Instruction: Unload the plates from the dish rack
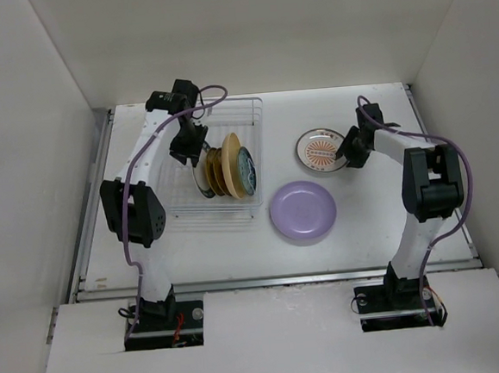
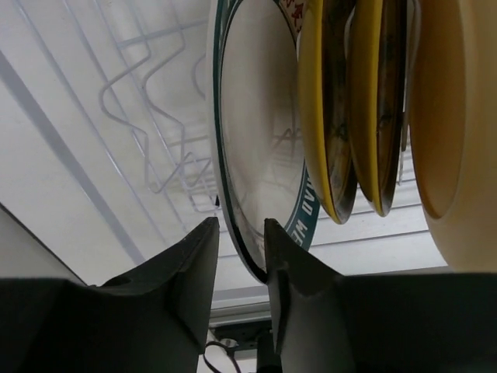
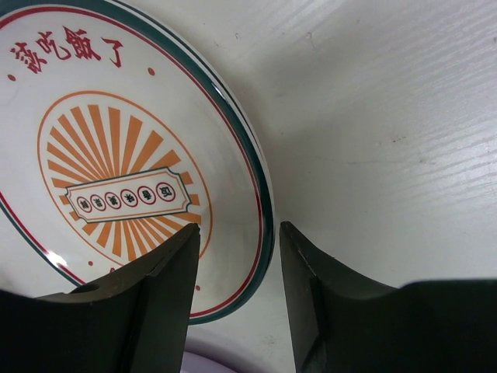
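Two are out at 3 o'clock of rack: lavender plate, orange plate; about four are left racked. Left gripper is set astride teal-rimmed plate, clamp cannot be told; right gripper jaws are held apart.

Several plates are seen standing on edge in the white wire dish rack; a lavender plate and an orange-sunburst plate are laid flat beside it.
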{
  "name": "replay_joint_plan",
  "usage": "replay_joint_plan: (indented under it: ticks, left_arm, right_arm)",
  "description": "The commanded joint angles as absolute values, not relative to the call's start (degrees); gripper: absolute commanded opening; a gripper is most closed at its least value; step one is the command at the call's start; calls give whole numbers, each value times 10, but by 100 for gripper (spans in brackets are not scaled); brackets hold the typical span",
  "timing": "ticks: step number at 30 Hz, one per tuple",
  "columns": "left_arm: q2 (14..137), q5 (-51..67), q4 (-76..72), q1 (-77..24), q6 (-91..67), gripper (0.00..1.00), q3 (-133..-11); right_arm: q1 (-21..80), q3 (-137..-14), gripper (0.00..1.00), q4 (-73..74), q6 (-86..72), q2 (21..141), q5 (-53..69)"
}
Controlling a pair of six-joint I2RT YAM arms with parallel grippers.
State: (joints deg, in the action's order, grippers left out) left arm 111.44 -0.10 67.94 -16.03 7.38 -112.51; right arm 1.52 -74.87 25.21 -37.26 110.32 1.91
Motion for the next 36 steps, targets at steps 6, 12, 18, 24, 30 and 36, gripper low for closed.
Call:
replay_joint_plan:
  ticks: [6,12,18,24,30,36]
  left_arm:
    - [1107,-46,707,-156,77,0,-1141]
    - [1091,-46,736,-156,76,0,-1208]
    - [1055,-33,738,-161,76,0,-1277]
    - [1007,-63,694,-166,71,0,-1296]
    - [942,-63,612,-166,65,0,-1269]
    - [915,-41,567,-166,28,0,-1265]
  right_arm:
    - [15,-765,64,251,-352,1069,16]
    - [15,-744,67,264,-331,999,11]
    - [15,-757,73,300,-314,934,-10]
    - [15,-769,85,296,-272,882,53]
    - [61,-764,88,194,-227,844,262]
    - [130,-776,89,42,-286,867,420]
